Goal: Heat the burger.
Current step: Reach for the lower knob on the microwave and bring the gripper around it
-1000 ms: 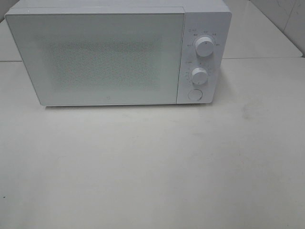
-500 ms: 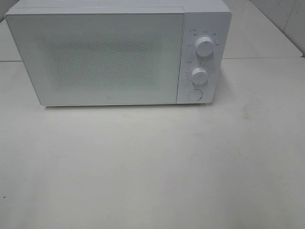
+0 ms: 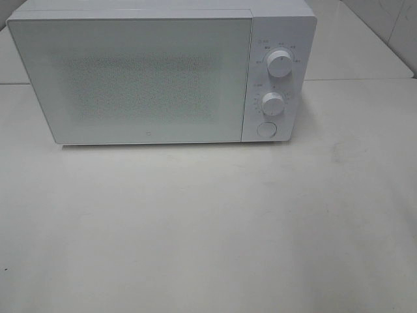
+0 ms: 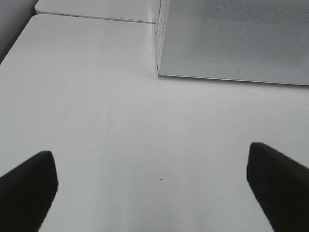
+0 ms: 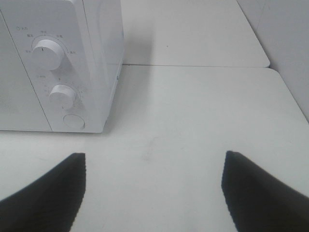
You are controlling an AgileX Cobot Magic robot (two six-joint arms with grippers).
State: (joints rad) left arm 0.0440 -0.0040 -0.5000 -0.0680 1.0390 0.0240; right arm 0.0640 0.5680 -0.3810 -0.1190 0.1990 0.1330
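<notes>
- Microwave (image 3: pixel 150 78), upper frame, shut; burger not seen.
- L gripper (image 4: pixel 149 159), R gripper (image 5: pixel 154 159): both spread wide, empty.
- Next prob. lower knob (image 3: pixel 273 103): R should grip it square, turn slow.

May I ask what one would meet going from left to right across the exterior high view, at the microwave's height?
The white table → the microwave door → the control panel → the white table again.
</notes>
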